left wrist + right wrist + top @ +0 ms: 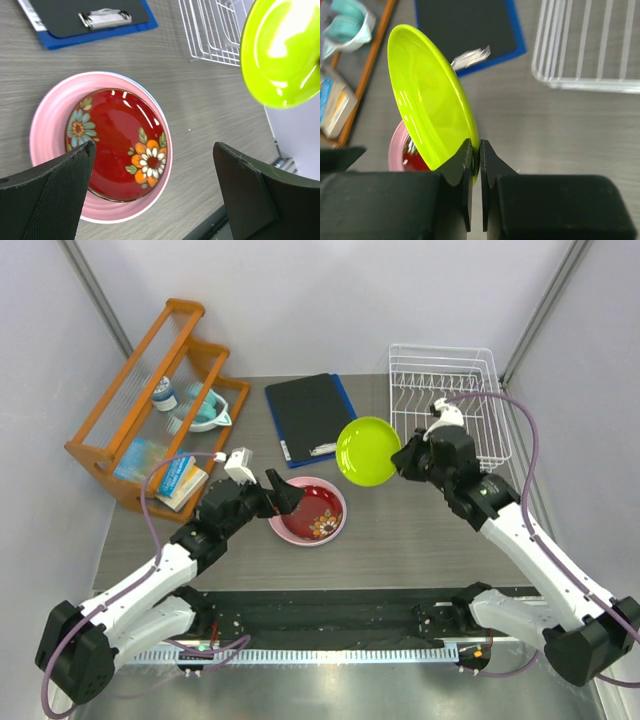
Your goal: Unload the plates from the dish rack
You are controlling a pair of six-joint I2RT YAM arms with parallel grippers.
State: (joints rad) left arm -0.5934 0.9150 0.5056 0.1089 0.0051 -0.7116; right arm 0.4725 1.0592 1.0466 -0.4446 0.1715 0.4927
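Three plates [309, 512] sit nested on the tabletop [420, 540], dark red inside pink over a sliver of blue. The right end effector [475, 156] pinches the lime green plate [367, 451] by its rim, tilted nearly flat, at eight o'clock of the dish rack [440, 347], likely bound for that stack. The left end effector [154, 147] hovers above the stack, spread wide, empty.
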